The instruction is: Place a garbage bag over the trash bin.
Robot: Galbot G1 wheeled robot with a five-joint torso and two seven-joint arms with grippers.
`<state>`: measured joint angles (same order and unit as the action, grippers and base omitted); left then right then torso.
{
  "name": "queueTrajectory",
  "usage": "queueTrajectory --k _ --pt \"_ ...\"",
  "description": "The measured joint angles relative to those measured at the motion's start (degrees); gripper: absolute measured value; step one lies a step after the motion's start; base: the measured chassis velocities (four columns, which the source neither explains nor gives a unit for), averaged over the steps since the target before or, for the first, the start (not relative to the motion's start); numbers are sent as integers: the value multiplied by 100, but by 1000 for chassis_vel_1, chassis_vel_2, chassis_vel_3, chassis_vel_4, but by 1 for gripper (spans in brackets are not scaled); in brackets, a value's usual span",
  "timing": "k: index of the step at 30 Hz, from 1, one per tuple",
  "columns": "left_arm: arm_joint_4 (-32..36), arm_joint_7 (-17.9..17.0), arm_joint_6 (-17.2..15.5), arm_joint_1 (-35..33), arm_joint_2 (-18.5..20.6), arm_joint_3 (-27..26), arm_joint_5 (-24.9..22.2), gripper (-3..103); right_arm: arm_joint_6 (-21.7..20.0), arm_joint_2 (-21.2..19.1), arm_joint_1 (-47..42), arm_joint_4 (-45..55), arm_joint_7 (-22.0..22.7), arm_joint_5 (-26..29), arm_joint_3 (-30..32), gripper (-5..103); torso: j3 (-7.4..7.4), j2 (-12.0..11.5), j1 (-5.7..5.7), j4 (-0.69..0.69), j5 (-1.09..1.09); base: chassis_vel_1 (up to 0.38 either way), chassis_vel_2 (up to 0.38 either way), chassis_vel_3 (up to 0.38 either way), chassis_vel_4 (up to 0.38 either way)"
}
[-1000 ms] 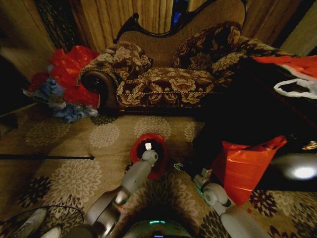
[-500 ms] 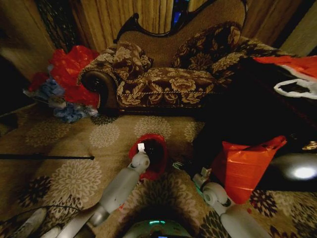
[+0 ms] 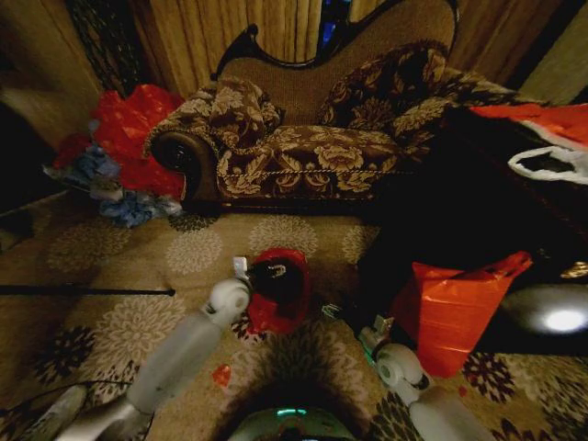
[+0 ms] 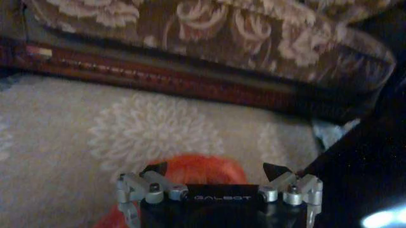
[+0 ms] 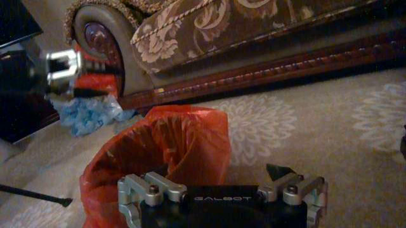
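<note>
The trash bin [image 3: 277, 281] is a small round black one on the carpet in front of the sofa. A deep-red garbage bag [image 3: 268, 314] lines it and folds out over its rim; the bag also shows close up [image 5: 166, 142] and as a red edge [image 4: 204, 168]. My left gripper [image 3: 242, 267] hangs open above the bin's mouth, pointing toward the sofa, with nothing between its fingers [image 4: 216, 169]. My right gripper [image 3: 333, 310] stands open to the right of the bin, close to the bag's edge [image 5: 219, 172].
A patterned sofa [image 3: 303, 152] stands behind the bin. A heap of red and blue bags [image 3: 124, 156] lies left of it. A flat orange-red bag [image 3: 450, 312] leans on dark furniture at the right. A black rod [image 3: 87, 291] and a red scrap [image 3: 221, 374] lie on the carpet.
My left arm has swung to the left, raising its gripper from down at the bin to well above its mouth. The bin's dark inside now shows. The right arm has stayed put.
</note>
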<state>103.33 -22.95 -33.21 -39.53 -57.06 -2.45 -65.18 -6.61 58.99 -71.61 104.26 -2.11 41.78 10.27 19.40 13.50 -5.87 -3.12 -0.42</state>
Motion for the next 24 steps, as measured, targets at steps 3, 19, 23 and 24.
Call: queueTrajectory --k 3,19,23,24 --pt "-462 268 -61 363 -38 4 2 100 9 37 5 -28 -2 -8 2 100 0 0 0 -1 0 0 0 0 0" --pt "-2547 748 -927 1557 -713 377 684 98 264 77 46 -361 -54 -329 46 100 1 0 -1 1 0 0 0 0 0" --pt "-2779 708 -926 1588 -755 405 759 96 298 114 54 -424 -68 -380 22 100 0 0 -1 0 1 0 0 0 0" --pt "-2779 708 -926 1588 -755 405 759 96 298 114 54 -424 -68 -380 22 100 0 0 -1 0 1 0 0 0 0"
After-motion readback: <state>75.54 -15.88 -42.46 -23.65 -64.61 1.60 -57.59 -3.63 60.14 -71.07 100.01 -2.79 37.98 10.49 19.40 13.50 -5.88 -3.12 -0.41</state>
